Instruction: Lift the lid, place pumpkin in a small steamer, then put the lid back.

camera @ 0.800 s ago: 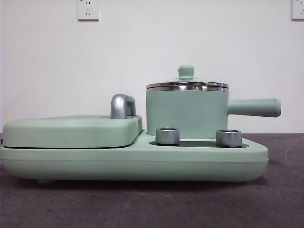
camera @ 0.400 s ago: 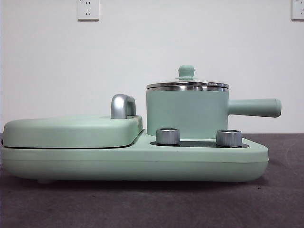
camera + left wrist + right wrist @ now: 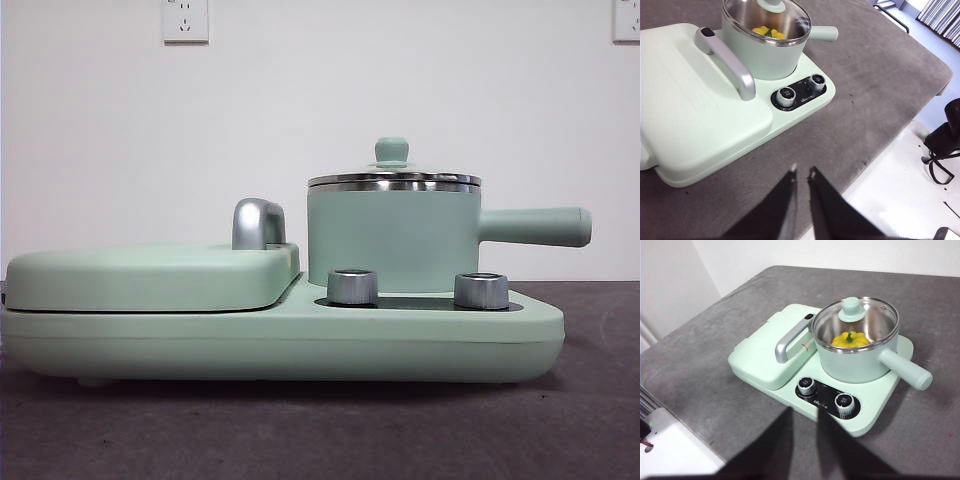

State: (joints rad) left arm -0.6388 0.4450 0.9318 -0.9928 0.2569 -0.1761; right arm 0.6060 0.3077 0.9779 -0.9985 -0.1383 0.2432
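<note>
The lid [image 3: 394, 176] is seated on the steamer [image 3: 392, 238], its knob [image 3: 850, 308] upright at the centre. Through the glass the pumpkin [image 3: 850, 339] is seen lying inside the steamer, green stem up. The steamer is set on the right part of the mint-green base [image 3: 300, 340], behind two steel dials [image 3: 352, 286], with its handle [image 3: 533, 226] pointing right in the front view. A flat cover [image 3: 150, 275] with a steel grip [image 3: 256, 222] lies beside it. The base rests on the grey bench [image 3: 705, 365]. The left hand [image 3: 801, 176] is held off the bench edge, jaws slightly parted, empty. The right hand [image 3: 802, 412] is held above the bench near the dials, jaws slightly parted, empty.
</note>
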